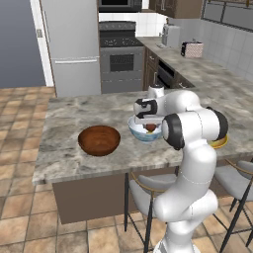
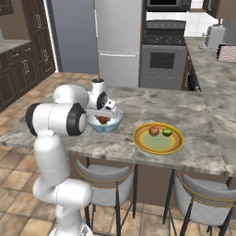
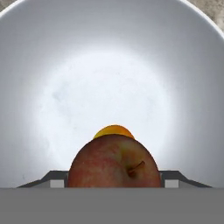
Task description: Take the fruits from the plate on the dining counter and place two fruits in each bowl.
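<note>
At the centre of the left base view the gripper point(image 3: 113, 183) pinches the dark red fruit point(image 3: 114, 162) over the white bowl point(image 3: 112, 52), above the yellow fruit point(image 3: 113, 131), so the next move, I judge, is releasing it there.

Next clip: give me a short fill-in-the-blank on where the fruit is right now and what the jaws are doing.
1. The gripper hangs over the ____ bowl.
2. Its jaws are shut on a dark red ____.
3. The plate holds ____ fruits: a reddish-peach one and a green one.
4. The brown bowl holds ____ fruit.

Missing: white; apple; two; no
</note>
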Robot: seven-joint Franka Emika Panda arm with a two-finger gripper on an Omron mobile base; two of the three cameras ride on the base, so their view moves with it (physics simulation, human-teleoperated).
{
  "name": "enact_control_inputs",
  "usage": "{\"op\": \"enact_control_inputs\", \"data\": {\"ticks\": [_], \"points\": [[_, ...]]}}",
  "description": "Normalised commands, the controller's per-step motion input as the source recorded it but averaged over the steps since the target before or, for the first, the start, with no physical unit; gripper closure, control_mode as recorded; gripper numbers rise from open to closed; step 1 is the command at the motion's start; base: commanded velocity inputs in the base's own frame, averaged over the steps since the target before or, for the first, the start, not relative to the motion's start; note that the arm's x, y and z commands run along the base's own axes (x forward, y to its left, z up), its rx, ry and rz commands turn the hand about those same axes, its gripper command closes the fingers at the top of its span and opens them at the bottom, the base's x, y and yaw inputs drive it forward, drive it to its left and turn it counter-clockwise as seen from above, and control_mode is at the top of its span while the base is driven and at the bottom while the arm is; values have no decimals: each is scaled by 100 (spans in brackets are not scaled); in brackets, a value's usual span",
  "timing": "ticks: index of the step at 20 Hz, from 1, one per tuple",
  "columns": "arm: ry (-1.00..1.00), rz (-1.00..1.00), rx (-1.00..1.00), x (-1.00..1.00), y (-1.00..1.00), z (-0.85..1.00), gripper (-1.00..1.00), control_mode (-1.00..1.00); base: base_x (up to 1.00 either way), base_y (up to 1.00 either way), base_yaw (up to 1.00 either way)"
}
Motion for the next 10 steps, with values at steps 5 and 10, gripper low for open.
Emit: {"op": "enact_control_inputs", "data": {"ticks": [5, 10], "points": [[0, 0, 0, 0, 0, 0, -100, -100, 0, 0, 0], [-1, 0, 0, 0, 0, 0, -100, -100, 0, 0, 0]]}}
